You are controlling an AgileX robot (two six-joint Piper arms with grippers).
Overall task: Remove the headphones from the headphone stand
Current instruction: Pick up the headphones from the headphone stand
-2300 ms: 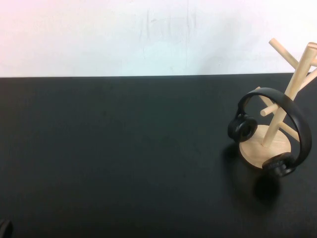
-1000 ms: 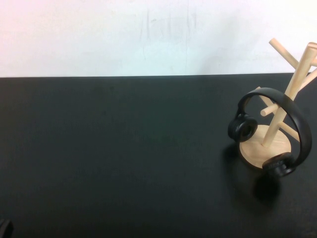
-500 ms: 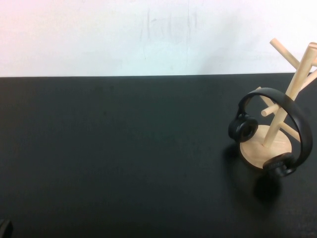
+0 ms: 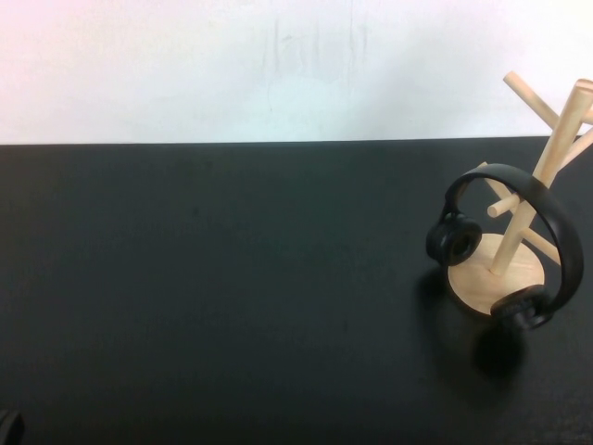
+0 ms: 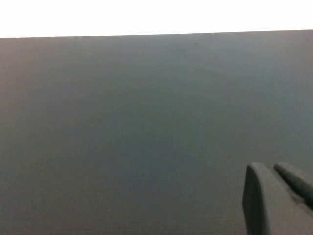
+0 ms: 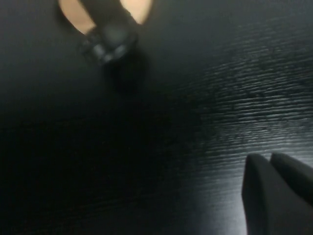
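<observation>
Still on its peg: the headphones hang on the headphone stand at the table's right side.

Left to right: the left gripper, fingers pressed together, hovers over bare tabletop; the high view shows only its tip, at the bottom-left corner. The stand's post leans up and to the right from its disc base, and the headband arches across it, one ear cup left of the base, the other at its near edge. The right gripper, fingers closed on nothing, hovers near that closer cup.
</observation>
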